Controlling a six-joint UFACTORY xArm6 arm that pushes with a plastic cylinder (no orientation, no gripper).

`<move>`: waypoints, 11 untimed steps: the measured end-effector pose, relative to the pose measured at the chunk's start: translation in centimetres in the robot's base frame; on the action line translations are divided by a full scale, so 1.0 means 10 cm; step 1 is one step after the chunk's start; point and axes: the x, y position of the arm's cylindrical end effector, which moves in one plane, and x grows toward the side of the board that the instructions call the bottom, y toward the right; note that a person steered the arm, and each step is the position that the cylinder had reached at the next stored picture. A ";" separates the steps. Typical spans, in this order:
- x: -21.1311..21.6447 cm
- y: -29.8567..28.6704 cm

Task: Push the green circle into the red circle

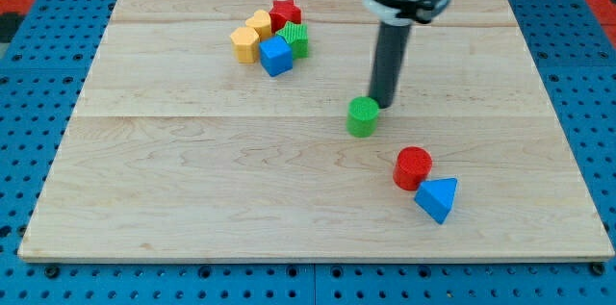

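Note:
The green circle [363,116] sits on the wooden board near the middle, a little right of centre. The red circle [413,167] lies below and to the right of it, apart from it by a clear gap. A blue triangle [438,197] touches the red circle on its lower right. My tip [383,105] is at the upper right edge of the green circle, touching or almost touching it. The dark rod rises from there to the arm's silver housing at the view's top.
A cluster at the upper left holds two yellow blocks [246,42], a red star [285,12], a blue cube [275,56] and a green block [297,40]. The board's edges [318,255] border a blue pegboard surround.

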 end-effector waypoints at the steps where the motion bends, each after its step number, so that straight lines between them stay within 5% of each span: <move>1: -0.25 -0.29; 3: 0.25 0.22; 4: 0.09 0.22; 5: -0.06 -0.08; 6: 0.52 -0.57; 8: 0.69 0.19; 9: 0.33 -0.31; 11: -1.29 -0.38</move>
